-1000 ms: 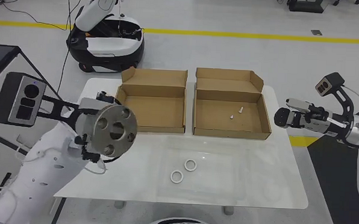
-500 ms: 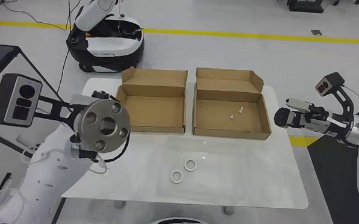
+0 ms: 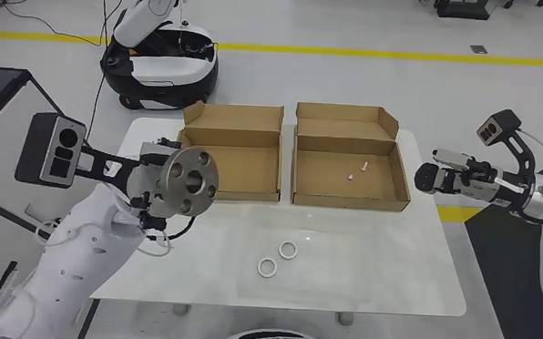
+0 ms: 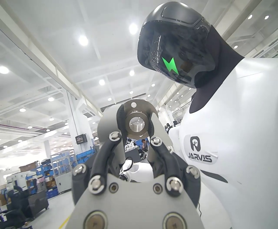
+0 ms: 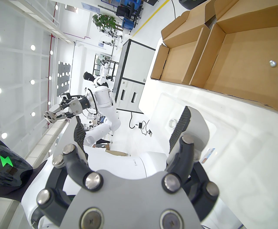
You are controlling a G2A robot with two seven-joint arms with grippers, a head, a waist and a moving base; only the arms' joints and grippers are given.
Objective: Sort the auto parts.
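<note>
My left gripper (image 4: 135,126) is shut on a round metal flange (image 3: 187,181) with several bolt holes, lifted above the table's left edge beside the left cardboard box (image 3: 228,168). In the left wrist view the flange's hub (image 4: 135,124) sits between the fingers. The right wrist view shows the same flange (image 5: 50,116) far off. My right gripper (image 5: 132,128) is open with nothing in it, off the table's right side by the right box (image 3: 349,177). Two small white bolts (image 3: 356,170) lie in the right box. Two white rings (image 3: 278,258) lie on the table.
The white table (image 3: 386,266) has free room in front of the boxes and around the rings. A second robot's base (image 3: 162,69) stands on the floor beyond the table's far left corner.
My left arm has shifted the flange up and to the right, toward the left box, and tilted it. The right arm has stayed still.
</note>
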